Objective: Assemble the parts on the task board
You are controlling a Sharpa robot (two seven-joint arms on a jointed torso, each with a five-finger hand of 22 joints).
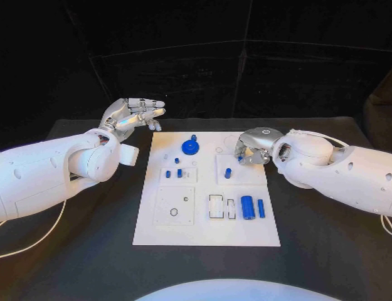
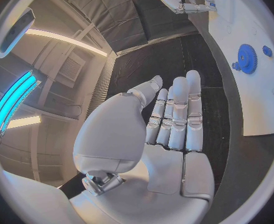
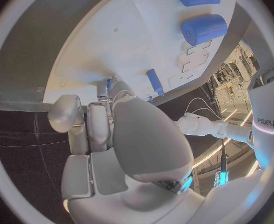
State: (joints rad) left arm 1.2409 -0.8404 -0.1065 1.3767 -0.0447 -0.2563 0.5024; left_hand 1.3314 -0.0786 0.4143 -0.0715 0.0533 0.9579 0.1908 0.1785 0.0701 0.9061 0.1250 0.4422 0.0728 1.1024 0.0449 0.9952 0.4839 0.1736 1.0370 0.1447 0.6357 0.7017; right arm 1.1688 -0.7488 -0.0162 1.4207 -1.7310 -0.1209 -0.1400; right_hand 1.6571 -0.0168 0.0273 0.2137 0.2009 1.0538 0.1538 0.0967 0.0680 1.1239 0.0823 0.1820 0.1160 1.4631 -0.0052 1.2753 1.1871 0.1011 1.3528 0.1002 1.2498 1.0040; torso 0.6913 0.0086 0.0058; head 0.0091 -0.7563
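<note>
Left hand [image 1: 134,115] hovers released, fingers straight, left of the task board [image 1: 207,235]'s far corner. Right hand [image 1: 253,145] sits over the board's far right, fingers curled around a small blue part [image 1: 240,158].

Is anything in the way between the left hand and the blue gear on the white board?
Nothing visible. The left hand hovers open over the black table beyond the white task board's far left corner; only bare table and board lie between it and the blue gear.
</note>
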